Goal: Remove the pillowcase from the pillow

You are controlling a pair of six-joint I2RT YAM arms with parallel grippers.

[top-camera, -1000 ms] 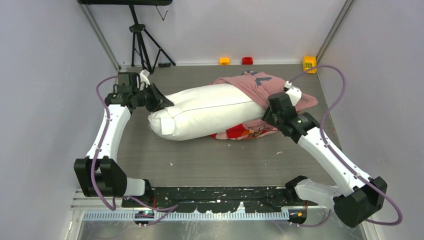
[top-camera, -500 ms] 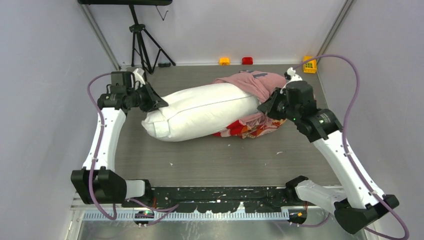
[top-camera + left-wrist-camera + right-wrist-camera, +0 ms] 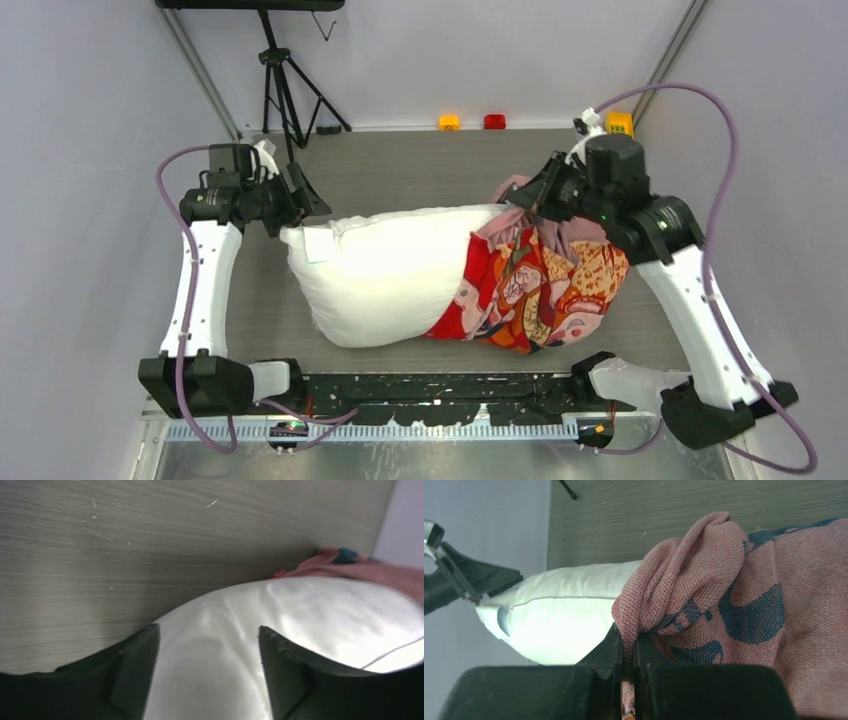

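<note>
The right gripper (image 3: 626, 642) is clamped tight on a pink fold of the pillowcase (image 3: 545, 285) and holds it up, so the cover can slide on. The pillowcase hangs just below it, over one end of the pillow (image 3: 385, 265). The left gripper (image 3: 207, 630) has its fingers apart around the pillow's other end (not squeezing, it seems), probably ready to steady it.
</note>
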